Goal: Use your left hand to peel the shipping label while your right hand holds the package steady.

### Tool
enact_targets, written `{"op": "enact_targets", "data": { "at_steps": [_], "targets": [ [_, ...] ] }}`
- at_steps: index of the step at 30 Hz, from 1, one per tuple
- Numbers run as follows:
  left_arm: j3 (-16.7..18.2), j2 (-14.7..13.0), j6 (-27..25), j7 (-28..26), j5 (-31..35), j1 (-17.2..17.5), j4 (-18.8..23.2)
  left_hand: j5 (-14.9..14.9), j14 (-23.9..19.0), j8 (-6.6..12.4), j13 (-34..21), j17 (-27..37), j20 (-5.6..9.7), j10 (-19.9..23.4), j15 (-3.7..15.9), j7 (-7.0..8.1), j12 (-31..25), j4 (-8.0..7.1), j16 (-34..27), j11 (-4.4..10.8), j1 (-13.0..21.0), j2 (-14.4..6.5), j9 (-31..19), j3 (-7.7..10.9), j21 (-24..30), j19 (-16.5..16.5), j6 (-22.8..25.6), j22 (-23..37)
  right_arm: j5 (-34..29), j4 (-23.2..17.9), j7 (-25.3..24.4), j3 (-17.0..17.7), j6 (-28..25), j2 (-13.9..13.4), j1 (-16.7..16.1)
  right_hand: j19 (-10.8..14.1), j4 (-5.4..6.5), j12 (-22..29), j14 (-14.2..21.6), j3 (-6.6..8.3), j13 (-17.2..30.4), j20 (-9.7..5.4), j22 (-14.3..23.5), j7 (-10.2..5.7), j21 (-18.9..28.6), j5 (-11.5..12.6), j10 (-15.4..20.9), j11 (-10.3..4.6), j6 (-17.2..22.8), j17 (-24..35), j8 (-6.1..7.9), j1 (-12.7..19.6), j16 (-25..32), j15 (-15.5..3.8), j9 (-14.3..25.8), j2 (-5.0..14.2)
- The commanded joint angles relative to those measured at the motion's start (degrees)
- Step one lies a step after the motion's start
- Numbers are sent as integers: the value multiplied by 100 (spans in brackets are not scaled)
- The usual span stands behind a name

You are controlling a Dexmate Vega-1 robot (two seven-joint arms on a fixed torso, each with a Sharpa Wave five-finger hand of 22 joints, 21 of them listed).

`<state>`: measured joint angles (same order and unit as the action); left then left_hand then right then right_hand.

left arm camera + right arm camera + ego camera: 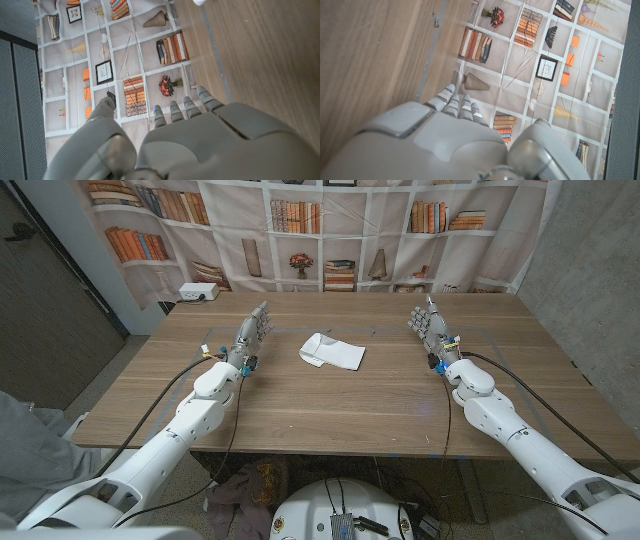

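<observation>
The package [332,351], a flat white mailer, lay on the desk [340,405] about midway between its left and right edges and somewhat nearer the far edge than the near one, with one end looking folded or lifted; the label on it was too small to make out. Neither hand touched it. The left hand [252,330] stood well to the left of the package, fingers apart and reaching toward the far edge, holding nothing; the left wrist view showed its fingers [181,111] spread against the bookshelf backdrop [115,60] with nothing between them. The right hand [430,321] stood well to the right, likewise released and empty, fingers extended. This symmetric, raised posture looked like a ready stance, leaving the package free to approach from both sides. The task seemed not yet begun: the right hand would probably need to come in and press the package down first, since a light mailer would likely slide or lift if the left hand pulled at the label unsupported. A small white box [198,292] sat near the far left corner.
</observation>
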<state>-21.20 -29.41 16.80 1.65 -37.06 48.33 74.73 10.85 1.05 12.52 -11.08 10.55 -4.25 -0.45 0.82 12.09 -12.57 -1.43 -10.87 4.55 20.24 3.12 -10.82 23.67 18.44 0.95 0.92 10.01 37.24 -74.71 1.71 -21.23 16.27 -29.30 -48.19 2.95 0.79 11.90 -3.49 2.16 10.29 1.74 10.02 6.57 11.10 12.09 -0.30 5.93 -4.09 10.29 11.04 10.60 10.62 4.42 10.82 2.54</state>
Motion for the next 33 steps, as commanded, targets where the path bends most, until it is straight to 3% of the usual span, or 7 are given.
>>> {"op": "enact_targets", "data": {
  "at_steps": [1, 8, 12, 19, 21, 27, 33],
  "targets": [
    [24, -23, 24, -31, 2, 66, 70, 38, 28, 21, -9, 9, -28, -1, 17, 48, -28, -3, -37, 57, 27, -2, -11, 30, 17, 2, 2, 7, 13, -14, 43, -32, -73, -16, 30, 59, -8, 32, -10, 24, 27, -11, 28, 107, 19, 23, 3, 45, -12, 8, 34, 47, 24, 51, 25, -20],
    [40, -110, 118, -13, 79, 114, 187, 36, 36, 6, -8, 11, -32, 18, 4, 49, -28, 2, -31, 45, 28, -3, -10, 26, -3, -5, 7, 8, -1, -52, 76, -44, -82, -50, 18, 175, -19, 24, 102, 11, 28, -25, 30, 90, 59, 11, -6, 1, -50, 13, 21, 52, 59, -30, 25, -31],
    [81, -211, 33, 47, 29, 124, 218, 34, 47, -253, -12, 16, 57, 1, 63, -47, 7, 16, -21, -14, 19, -11, -14, 5, -101, -29, -681, 10, -34, -134, 28, -46, -113, -84, -3, 164, -29, 18, 152, 5, 30, 27, 32, 1, 48, 4, -19, -108, -105, 16, 5, 60, 65, -64, 25, -35],
    [184, -312, -25, -291, 75, 388, 590, 32, 35, -229, -24, 30, -74, 156, -56, -115, -47, -2, -31, -52, -26, -16, -24, -23, -179, 9, -873, 16, -177, -200, -9, -96, -60, -118, 3, 109, -57, 44, 88, 12, 33, 76, 33, -68, 24, 2, 48, -170, -141, 15, 0, 101, 28, -114, 25, -34],
    [203, -349, -112, -378, 59, 465, 734, 34, 29, -238, -34, 34, -72, 202, -54, -380, -55, 1, -35, -53, -37, -11, -25, -37, -214, -5, -1033, 19, -223, -209, 3, -115, -54, -143, 15, 109, -82, 49, 199, 23, 36, 78, 33, -75, 23, 1, 67, -187, -147, 17, 7, 142, 66, -214, 26, -24],
    [205, -621, -462, -658, 230, 671, 1232, 38, 39, -167, -44, 37, -57, 222, -61, -772, -49, 6, -32, -125, -43, -19, -24, -48, -271, -13, -1021, 22, -271, -331, -27, -95, -53, -226, -33, 106, -109, 59, 295, 28, 39, 83, 33, -99, 20, -3, 98, -211, -157, 22, 13, 180, 90, -277, 26, -27],
    [245, -685, -657, -1021, 344, 842, 1560, 40, 25, -34, -52, 40, -57, 339, -60, -834, -83, 12, -39, -94, -50, -23, -20, -62, -323, -33, -687, 24, -318, -466, -84, -28, -58, -376, -141, -95, -166, 63, 115, 43, 43, 53, 34, -105, -50, -9, 122, -203, -137, 24, 32, 263, 5, -202, 26, -29]
  ]
}}
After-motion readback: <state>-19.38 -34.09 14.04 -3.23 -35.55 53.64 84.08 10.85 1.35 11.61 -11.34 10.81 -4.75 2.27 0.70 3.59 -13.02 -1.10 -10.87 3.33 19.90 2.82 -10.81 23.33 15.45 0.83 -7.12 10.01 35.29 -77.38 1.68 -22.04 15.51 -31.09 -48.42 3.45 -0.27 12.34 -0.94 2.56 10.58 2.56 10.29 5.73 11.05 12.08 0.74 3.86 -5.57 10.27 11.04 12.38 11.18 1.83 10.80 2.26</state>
